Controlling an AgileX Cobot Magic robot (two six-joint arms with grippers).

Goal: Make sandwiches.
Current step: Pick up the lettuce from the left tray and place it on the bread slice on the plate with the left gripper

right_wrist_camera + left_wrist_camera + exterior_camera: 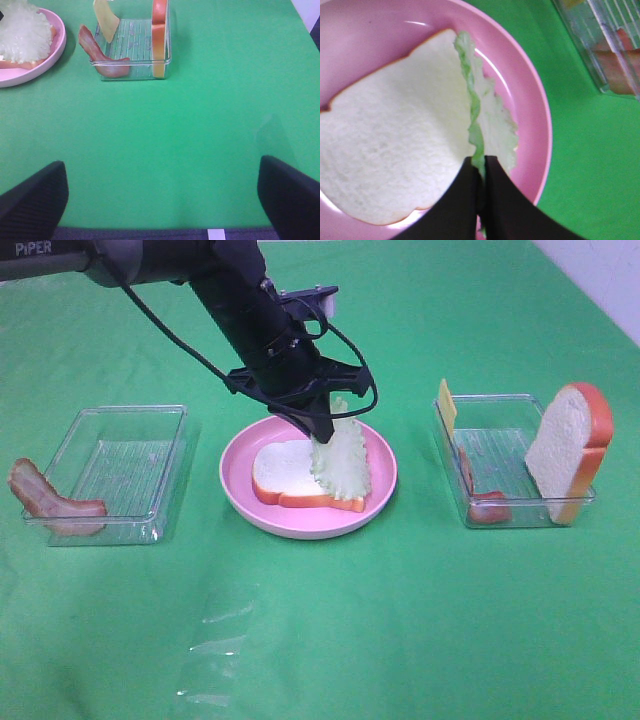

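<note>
Bare green cloth [400, 640] lies open across the lower frame, a left tray [130, 470] and right tray [500, 455] flanking the centre pink plate [300, 525]. There the left pincer [325, 435] pinches the lettuce [342, 462] by its top edge, the leaf standing on the bread slice [282, 472] directly below. The right pincer [162, 200] hangs spread wide.

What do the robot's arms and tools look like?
The left arm is glossy black, with loose black cables looping alongside and white PiPER lettering. The left tool has slim, tapered black fingers. The right tool has broad, black, finely textured fingers.
</note>
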